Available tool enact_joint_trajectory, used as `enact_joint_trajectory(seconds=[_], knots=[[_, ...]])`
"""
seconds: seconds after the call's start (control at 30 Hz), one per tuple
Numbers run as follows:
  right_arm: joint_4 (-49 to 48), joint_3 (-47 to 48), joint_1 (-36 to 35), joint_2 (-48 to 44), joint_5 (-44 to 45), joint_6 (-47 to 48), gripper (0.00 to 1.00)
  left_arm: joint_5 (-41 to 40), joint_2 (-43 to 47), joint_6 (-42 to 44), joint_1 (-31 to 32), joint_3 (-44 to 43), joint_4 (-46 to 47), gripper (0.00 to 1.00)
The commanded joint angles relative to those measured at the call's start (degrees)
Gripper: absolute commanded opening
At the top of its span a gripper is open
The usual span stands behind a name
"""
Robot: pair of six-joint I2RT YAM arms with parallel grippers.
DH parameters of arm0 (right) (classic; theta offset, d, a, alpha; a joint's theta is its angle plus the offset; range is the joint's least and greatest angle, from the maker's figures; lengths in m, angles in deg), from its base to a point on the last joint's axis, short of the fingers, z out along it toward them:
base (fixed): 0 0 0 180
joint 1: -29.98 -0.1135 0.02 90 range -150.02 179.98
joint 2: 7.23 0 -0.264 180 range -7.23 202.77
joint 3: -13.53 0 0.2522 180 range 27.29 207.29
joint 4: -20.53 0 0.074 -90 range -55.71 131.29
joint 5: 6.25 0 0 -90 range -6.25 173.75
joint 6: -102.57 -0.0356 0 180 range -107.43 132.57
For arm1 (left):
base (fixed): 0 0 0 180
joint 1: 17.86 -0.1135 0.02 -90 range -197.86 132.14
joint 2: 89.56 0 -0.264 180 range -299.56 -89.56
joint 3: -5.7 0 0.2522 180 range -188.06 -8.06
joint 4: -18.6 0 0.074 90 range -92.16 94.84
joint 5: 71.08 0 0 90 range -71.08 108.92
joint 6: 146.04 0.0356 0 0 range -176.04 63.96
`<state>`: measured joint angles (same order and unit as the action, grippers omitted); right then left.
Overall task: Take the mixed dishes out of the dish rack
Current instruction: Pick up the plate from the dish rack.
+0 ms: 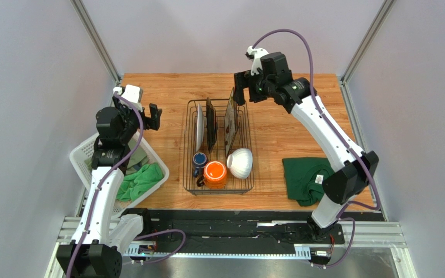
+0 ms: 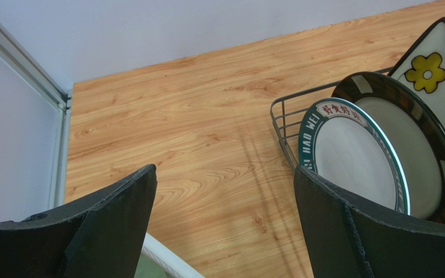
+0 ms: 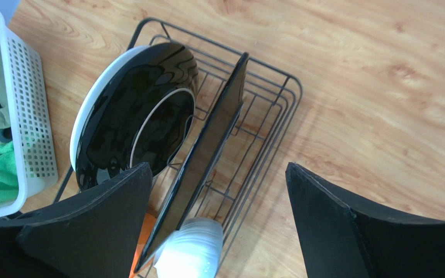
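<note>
The left fingers (image 2: 109, 226) gape wide and empty beside the white basket (image 1: 82, 156). Mid-counter (image 1: 277, 124), the rack (image 1: 230, 191) holds upright plates (image 1: 210, 123) at the far end, with two mugs (image 1: 215, 172) and a bowl (image 1: 240, 162) nearer. The right fingers (image 3: 91, 220), wide and empty, hang over its far end.

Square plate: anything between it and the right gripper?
Nothing visible. The right gripper hangs open over the square plate; the dark round plate stands beside it in the dish rack, not between.
</note>
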<state>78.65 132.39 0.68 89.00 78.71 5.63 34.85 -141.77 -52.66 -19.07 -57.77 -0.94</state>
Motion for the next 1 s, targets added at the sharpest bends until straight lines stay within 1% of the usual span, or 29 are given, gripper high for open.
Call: enact_joint_trajectory(seconds=[0.0,0.2,0.4,0.47,0.5,0.7,0.97], knots=[[3.8,5.46,-1.28,3.17,1.25,-2.82,0.9,-0.8,1.4,1.1,-0.02,0.58,1.3,0.96],[5.03,7.92,-3.66,7.65,4.41,-2.55,0.89,-1.24,1.58,1.54,-0.02,0.93,0.77,0.96],[5.56,8.72,-4.19,11.17,4.95,-2.99,0.87,-1.51,2.28,1.98,-0.02,1.99,0.95,0.96],[5.83,9.16,-4.54,11.97,4.95,-2.99,0.84,-1.51,2.46,1.9,-0.02,2.16,0.86,0.96],[5.91,9.33,-4.8,12.32,7.21,-2.99,0.84,-1.51,2.46,1.9,0.07,2.16,0.86,0.96],[5.92,9.77,-6.47,14.25,11.09,-2.64,0.75,-1.42,2.72,1.55,0.07,2.16,0.95,0.96],[6.0,10.13,-9.46,16.1,16.81,-2.03,0.58,-1.51,3.07,1.63,0.07,2.78,1.04,0.96]])
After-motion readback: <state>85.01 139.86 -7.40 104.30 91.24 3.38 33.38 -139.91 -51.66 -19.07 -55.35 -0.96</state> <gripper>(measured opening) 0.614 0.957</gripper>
